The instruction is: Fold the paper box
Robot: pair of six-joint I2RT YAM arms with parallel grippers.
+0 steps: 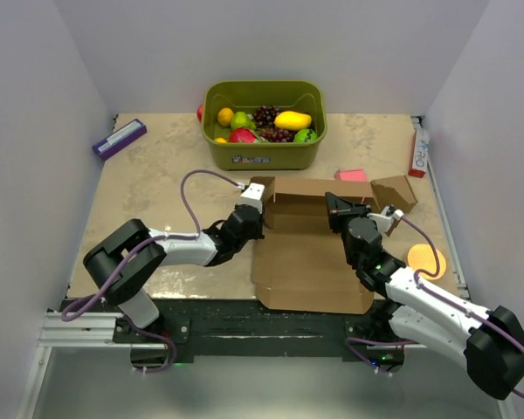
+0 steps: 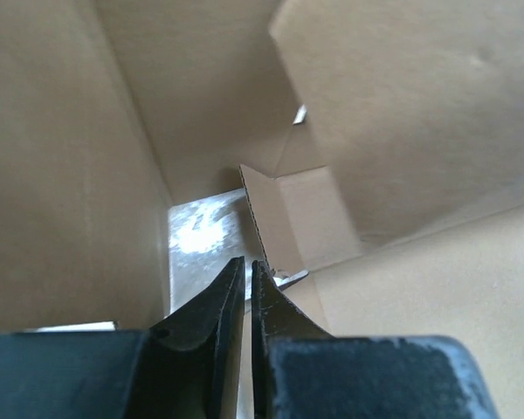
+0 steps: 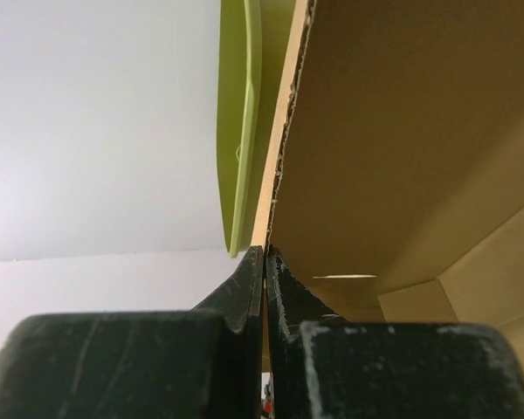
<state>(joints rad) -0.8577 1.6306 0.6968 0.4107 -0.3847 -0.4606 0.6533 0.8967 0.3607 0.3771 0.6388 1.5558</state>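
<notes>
**Box half-formed at centre of desk.** One large box (image 1: 310, 262) of plain brown corrugated cardboard is pictured in the middle of the marbled desk (image 1: 157, 183). Its broad creased base is laid flat toward the lower edge of the frame. Its long back wall is raised upright just behind.

A raw fluted edge and smooth inner faces are shown in the wrist views. The left fingers (image 2: 227, 301) are closed to a thin slit on the edge of a small inner flap at the box's left end. The right fingers (image 3: 249, 279) are clamped tight on the rim of the raised wall near its middle.

One olive plastic bin (image 1: 288, 150) of mixed fruit is set at upper centre. To the right are seen:
- one pink block (image 1: 352, 175)
- one small box (image 1: 395, 190)
- one flat orange disc (image 1: 424, 259)
</notes>
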